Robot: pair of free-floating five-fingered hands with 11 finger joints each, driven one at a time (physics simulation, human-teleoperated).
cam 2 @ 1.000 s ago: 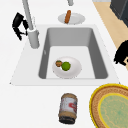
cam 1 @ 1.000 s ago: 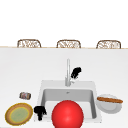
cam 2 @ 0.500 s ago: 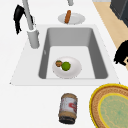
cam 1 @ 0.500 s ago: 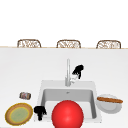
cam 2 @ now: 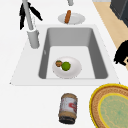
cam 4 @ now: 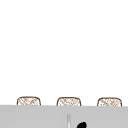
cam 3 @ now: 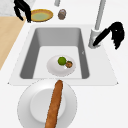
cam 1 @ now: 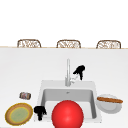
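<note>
Two free-floating hands, left hand (cam 1: 40,111) and right hand (cam 1: 79,70), matte black, human-shaped, slender fingers, no arms

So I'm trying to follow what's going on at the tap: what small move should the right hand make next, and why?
Probably a short reach toward the tap, closing the last gap to its base. In the right side view the right hand hangs beside the tap with straight fingers pointing at the base, seemingly just short of contact. The left hand hovers at the sink's front left corner.

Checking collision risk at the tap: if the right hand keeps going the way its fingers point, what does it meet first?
Most likely the faucet. The right hand sits just beside it, and one straight finger reaches toward the faucet's base. They look almost touching, though depth is unclear.
</note>
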